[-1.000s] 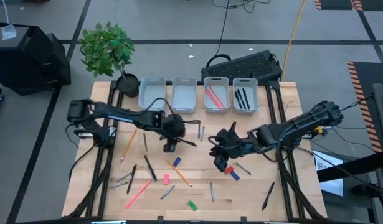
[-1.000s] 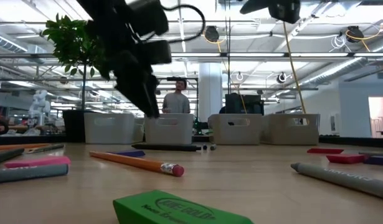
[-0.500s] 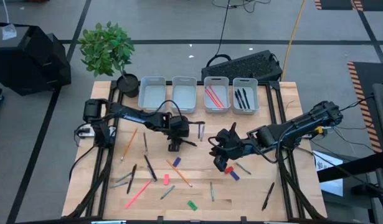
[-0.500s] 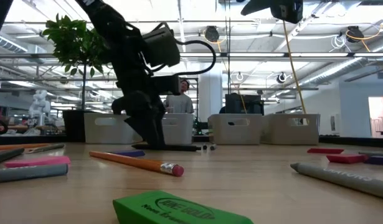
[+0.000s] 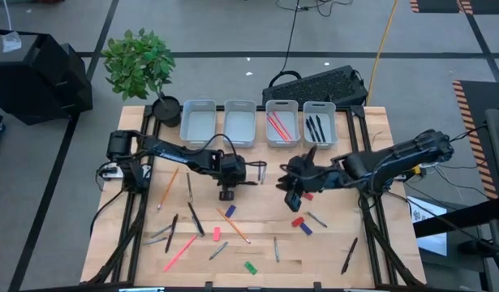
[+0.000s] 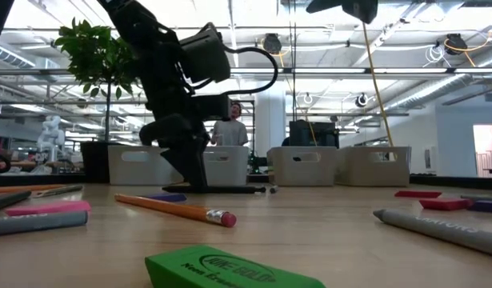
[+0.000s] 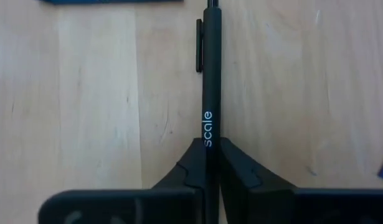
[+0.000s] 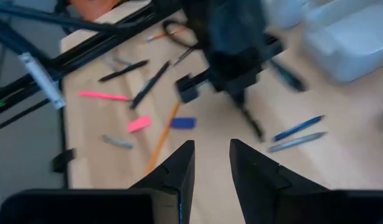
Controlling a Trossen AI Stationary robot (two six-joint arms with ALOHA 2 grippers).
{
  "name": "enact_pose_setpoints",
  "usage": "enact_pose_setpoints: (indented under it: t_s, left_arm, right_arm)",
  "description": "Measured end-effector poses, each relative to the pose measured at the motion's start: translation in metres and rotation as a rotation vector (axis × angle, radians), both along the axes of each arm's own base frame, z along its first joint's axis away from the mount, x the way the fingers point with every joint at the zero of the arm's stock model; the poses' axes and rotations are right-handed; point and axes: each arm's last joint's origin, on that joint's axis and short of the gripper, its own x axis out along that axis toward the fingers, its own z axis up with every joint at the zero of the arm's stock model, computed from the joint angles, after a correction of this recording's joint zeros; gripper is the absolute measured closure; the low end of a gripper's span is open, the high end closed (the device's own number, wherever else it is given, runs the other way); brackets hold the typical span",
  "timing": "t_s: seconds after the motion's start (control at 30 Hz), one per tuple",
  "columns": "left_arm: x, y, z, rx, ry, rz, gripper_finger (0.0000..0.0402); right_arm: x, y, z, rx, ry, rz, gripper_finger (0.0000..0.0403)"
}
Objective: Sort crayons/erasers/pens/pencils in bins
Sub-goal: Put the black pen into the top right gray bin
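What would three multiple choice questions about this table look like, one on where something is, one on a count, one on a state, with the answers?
1. Where does the green eraser lie?
A. in a bin
B. on the table's near edge
C. beside the plant pot

2. How many bins stand in the row at the far edge?
A. two
B. four
C. six

3. What is the left hand doing?
A. closed on a black pen
B. open above a bin
C. holding a red eraser

Answers: 1 B, the high view shows it alone near the front edge. 2 B, four pale tubs stand side by side. 3 A, the left wrist view shows its fingers pinching the pen's barrel.
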Motion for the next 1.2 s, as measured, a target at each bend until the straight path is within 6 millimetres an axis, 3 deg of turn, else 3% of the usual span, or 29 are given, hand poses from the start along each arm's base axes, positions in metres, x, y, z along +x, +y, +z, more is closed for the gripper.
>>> enact_pose_setpoints:
  t_s: [0.13, 0.23, 0.43, 0.57, 0.7, 0.87, 1.2]
  left_arm:
    - [-0.006, 0.001, 0.010, -0.035, -0.001, 0.098, 0.0365]
    - [-0.009, 0.000, 0.038, -0.068, -0.108, 0.168, 0.0360]
    - [-0.023, -0.001, 0.104, -0.131, -0.387, 0.277, 0.0374]
    - [-0.030, -0.001, 0.148, -0.124, -0.658, 0.335, 0.0366]
    - [-0.028, -0.003, 0.183, -0.011, -0.972, 0.338, 0.0365]
    - [-0.016, -0.003, 0.201, 0.229, -1.159, 0.371, 0.0365]
    - [0.024, 0.004, 0.226, 0.642, -0.999, 0.238, 0.0365]
  right_arm:
    - [-0.017, -0.009, 0.009, -0.102, 0.004, -0.060, 0.0301]
    - [-0.029, -0.014, 0.008, -0.163, 0.014, -0.119, 0.0292]
    - [-0.044, -0.019, -0.041, -0.103, -0.035, -0.177, 0.0264]
    - [-0.038, -0.020, -0.068, -0.034, -0.318, -0.234, 0.0244]
    - [-0.031, -0.029, -0.079, -0.099, -0.608, -0.298, 0.0235]
    - [-0.024, -0.049, -0.057, -0.252, -0.812, -0.355, 0.0234]
    - [-0.011, -0.087, -0.002, -0.427, -0.870, -0.359, 0.0234]
